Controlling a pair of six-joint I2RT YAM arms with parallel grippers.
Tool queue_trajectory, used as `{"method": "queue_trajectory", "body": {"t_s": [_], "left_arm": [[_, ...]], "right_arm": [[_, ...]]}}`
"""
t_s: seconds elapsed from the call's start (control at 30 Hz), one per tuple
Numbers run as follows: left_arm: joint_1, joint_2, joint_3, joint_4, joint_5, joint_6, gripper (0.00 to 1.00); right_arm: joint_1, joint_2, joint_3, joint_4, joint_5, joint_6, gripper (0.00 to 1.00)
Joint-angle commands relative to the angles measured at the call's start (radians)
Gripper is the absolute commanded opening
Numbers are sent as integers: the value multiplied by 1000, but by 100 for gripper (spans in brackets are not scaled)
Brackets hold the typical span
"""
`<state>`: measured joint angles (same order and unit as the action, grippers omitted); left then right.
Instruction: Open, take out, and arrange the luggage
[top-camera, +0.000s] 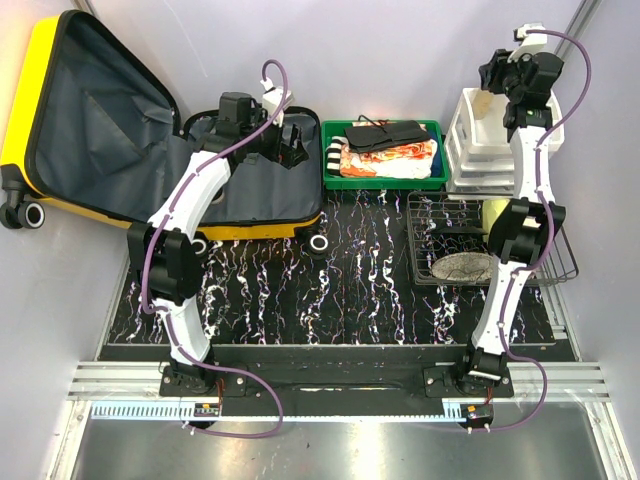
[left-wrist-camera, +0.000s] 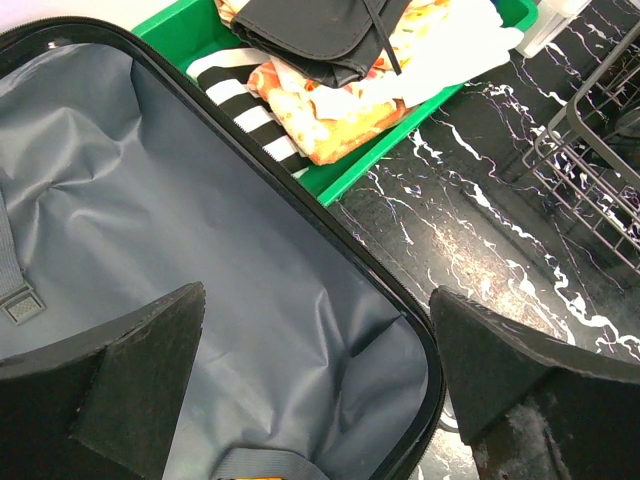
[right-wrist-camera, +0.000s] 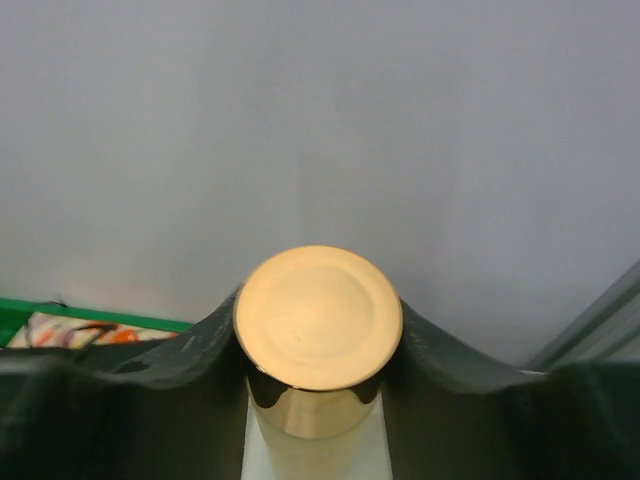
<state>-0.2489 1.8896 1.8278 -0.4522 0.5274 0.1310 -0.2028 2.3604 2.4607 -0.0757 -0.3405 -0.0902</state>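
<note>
The yellow suitcase (top-camera: 110, 130) lies open at the table's far left, its lid propped up against the wall. The left gripper (left-wrist-camera: 315, 340) hangs over its grey lining near the right rim, fingers spread wide and empty. The right gripper (right-wrist-camera: 318, 340) is raised above the white bins (top-camera: 470, 130), its fingers pressed against a gold-capped bottle (right-wrist-camera: 318, 315).

We note plain pale grey walls (top-camera: 400, 50) closing in the back and both sides, with a slim metal post (top-camera: 590, 15) in the far right corner. The counter (top-camera: 380, 290) is black with white marble-like veining and is edged on the near side by a silvery slotted rail (top-camera: 330, 382), with a dull metallic surface (top-camera: 330, 450) below that. Light is soft and even, and we see a bright band just beneath the rail.
</note>
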Motion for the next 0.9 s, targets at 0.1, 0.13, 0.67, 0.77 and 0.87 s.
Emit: {"method": "queue_trajectory", "body": {"t_s": [0.1,0.13,0.67,0.77,0.87], "left_arm": [[10,-38,13,52,37,4,99],[8,-32,16,52,39,1,99],[19,-24,-18,79,68,-16,99],[23,-23,-28,86,72,-22,99],[30,-21,-35,86,79,-19,99]], "right_arm": [[3,-70,-3,25,35,-8,0],[-1,-85,-9,48,38,-5,0],[-147,-101,198,198,116,306,0],[-156,-104,184,201,141,265,0],[-167,-101,184,212,169,230,0]]}}
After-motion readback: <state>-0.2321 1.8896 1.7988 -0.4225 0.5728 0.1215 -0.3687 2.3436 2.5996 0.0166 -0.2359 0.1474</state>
